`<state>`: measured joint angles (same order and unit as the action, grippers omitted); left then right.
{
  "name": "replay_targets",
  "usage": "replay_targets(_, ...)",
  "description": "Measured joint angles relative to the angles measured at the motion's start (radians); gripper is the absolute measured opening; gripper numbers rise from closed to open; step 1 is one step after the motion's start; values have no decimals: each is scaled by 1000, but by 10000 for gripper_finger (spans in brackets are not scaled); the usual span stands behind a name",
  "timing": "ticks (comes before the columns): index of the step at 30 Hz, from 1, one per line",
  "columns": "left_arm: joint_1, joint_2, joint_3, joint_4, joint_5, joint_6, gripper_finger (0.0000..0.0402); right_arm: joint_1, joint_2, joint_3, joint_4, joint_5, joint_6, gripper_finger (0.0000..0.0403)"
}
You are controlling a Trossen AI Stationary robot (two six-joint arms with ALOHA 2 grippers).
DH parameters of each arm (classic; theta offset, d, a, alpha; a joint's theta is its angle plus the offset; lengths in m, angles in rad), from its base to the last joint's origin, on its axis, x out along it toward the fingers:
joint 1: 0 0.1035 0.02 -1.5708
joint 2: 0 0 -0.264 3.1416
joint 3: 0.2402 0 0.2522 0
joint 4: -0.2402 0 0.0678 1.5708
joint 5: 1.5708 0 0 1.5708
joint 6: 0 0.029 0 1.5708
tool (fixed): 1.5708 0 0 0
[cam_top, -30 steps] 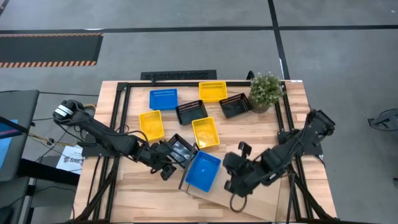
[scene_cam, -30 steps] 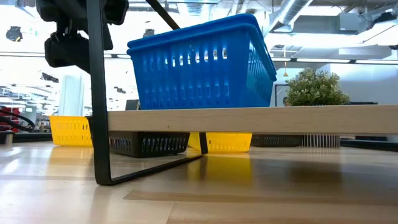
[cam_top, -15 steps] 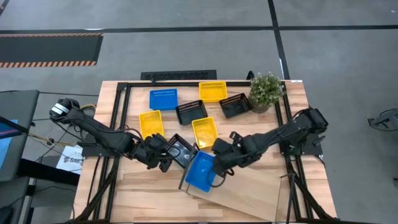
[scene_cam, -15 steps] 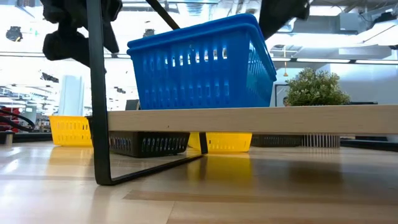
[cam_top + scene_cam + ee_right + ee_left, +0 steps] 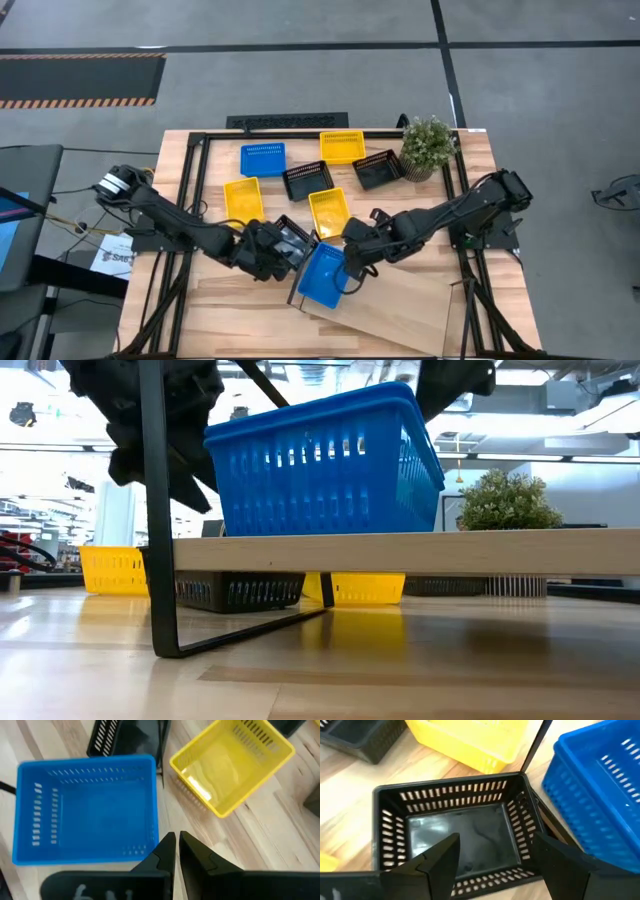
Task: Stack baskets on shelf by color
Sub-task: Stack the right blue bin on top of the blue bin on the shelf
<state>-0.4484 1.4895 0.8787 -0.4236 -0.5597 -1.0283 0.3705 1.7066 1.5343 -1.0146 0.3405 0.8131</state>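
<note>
Overhead, the shelf (image 5: pixel 385 315) lies at an angle on the near part of the surface (image 5: pixel 200 300), with a blue basket stack (image 5: pixel 325 275) on its left end. The left tool (image 5: pixel 278 252) sits over a black basket (image 5: pixel 291 238) just beside that stack, while the right tool (image 5: pixel 350 262) hangs at the stack's right rim, near a yellow basket (image 5: pixel 331 213). Farther back lie another yellow basket, a blue one (image 5: pixel 263 158), two black ones and a third yellow one, with a potted plant (image 5: pixel 428 145) at the far right corner. From surface level, the blue stack (image 5: pixel 320 465) stands on the shelf board (image 5: pixel 400 552), dark arm parts at either side of it. Seen from the left wrist, the left tool's fingers (image 5: pixel 440 860) are spread wide, one above the inside of the black basket (image 5: pixel 455 830) and one above its wall. Seen from the right wrist, the right tool's fingers (image 5: pixel 162 855) are nearly pressed together, holding nothing, just off the blue basket's (image 5: pixel 90 810) rim.
</note>
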Motion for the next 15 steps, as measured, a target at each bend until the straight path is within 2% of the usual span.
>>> replay_targets(3,0,31,0,7,-13,1,238,5,-6,-2,-2,2,-2,47)
replay_targets(9,-19,61,0,123,13,58,238,18,-10,-1,-1,2,-2,47)
replay_targets(15,-37,64,0,146,12,67,238,29,-10,-1,-2,3,-2,47)
